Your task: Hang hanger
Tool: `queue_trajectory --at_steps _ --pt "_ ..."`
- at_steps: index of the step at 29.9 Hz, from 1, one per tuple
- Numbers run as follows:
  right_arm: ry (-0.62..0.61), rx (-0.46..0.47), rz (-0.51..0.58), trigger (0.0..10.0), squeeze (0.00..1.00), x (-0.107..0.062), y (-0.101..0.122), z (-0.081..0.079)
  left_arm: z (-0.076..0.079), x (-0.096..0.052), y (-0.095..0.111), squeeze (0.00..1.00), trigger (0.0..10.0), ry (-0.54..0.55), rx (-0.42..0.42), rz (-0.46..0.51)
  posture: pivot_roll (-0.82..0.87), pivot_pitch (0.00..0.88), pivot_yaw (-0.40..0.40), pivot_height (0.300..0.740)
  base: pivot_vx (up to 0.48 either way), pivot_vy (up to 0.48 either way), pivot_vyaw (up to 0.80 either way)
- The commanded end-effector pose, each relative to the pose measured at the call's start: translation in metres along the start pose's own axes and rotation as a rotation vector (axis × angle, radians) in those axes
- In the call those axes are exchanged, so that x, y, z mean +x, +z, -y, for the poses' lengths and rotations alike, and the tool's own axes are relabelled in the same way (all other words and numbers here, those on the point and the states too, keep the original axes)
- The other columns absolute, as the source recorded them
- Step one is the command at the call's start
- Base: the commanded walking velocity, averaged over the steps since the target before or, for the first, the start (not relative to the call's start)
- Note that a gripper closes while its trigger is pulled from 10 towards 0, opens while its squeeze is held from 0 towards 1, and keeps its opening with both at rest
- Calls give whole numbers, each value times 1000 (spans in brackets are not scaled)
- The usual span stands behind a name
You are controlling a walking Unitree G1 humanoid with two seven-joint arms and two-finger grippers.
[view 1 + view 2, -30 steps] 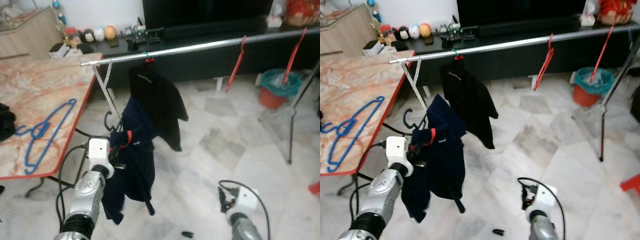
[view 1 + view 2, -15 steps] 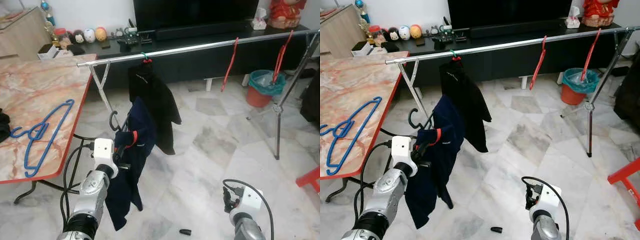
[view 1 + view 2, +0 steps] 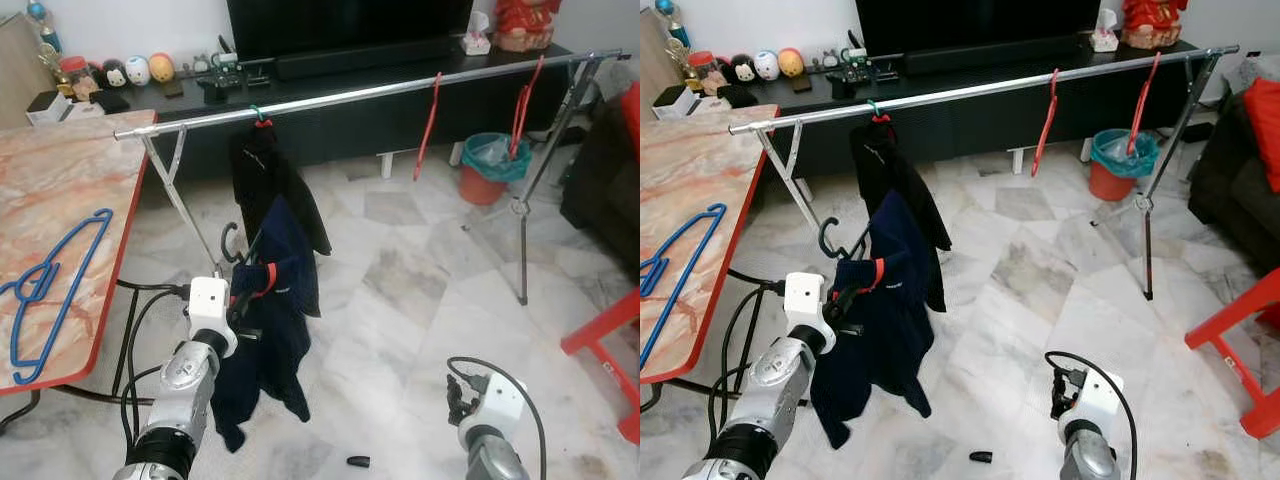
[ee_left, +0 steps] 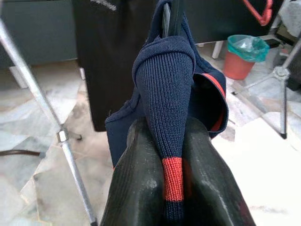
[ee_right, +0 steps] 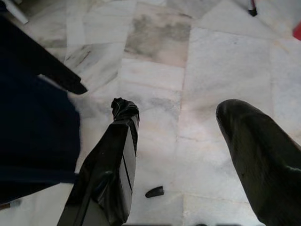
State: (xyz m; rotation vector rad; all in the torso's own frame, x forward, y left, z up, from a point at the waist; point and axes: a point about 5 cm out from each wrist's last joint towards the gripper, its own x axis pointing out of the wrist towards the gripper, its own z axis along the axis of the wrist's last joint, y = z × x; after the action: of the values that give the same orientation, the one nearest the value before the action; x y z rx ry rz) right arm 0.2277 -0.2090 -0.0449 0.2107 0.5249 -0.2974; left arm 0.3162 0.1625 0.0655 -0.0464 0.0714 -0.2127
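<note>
My left gripper is shut on a navy knit garment with a red stripe that hangs on a black hanger. The hanger's hook points up beside the garment. In the left wrist view both fingers press the navy collar. The silver clothes rail runs across ahead, higher than the gripper. A black garment hangs from the rail just beyond the navy one. My right gripper is open and low over the marble floor.
Two red hangers hang further right on the rail. A marble table at left carries a blue hanger. A teal-lined bin, the rail's stand leg, a red chair and a small black piece occupy the floor.
The whole view has swung to the right, so table and rail sit further left. My left gripper keeps its hold on the navy garment. The right gripper stays low and open.
</note>
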Motion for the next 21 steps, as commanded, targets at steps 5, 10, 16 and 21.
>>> queue_trajectory --at_steps 5,10,16,21 --pt "39 7 -4 10000 0 0 -1 -7 -6 1 7 0 10000 18 18 23 -27 0 85 740 0 0 0" --pt "62 -17 -2 10000 0 0 0 -11 -7 1 7 0 10000 28 21 21 -27 0 85 740 0 0 0" --pt "62 -16 -2 10000 0 1 0 -11 -11 1 6 0 10000 51 38 9 -24 0 85 740 81 0 0" --pt "67 -19 -1 10000 0 1 0 -12 -12 1 5 0 10000 64 50 1 -25 0 85 740 278 0 0"
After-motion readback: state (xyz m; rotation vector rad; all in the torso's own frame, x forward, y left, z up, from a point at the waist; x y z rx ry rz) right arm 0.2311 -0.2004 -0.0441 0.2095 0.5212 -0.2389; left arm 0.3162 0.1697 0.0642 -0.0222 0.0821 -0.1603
